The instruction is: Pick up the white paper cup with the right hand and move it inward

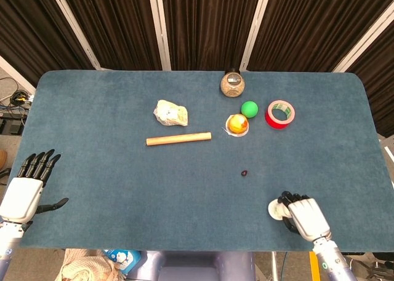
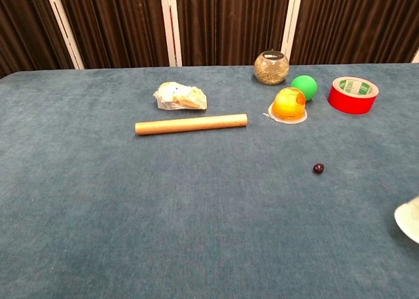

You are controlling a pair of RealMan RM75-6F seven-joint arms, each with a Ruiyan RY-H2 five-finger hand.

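Note:
The white paper cup (image 1: 275,209) is near the table's front edge at the right, mostly covered by my right hand (image 1: 301,216), whose dark fingers (image 1: 287,201) curl around it and grip it. In the chest view only part of the cup (image 2: 408,218) shows at the right border, and the hand itself is out of that frame. My left hand (image 1: 24,192) hovers at the table's front left corner with its fingers spread, holding nothing.
At the back right stand a glass jar (image 1: 233,85), a green ball (image 1: 249,109), an orange ball on a lid (image 1: 237,124) and a red tape roll (image 1: 280,114). A wooden rod (image 1: 178,138), a crumpled wrapper (image 1: 170,113) and a small dark bead (image 1: 244,172) lie mid-table.

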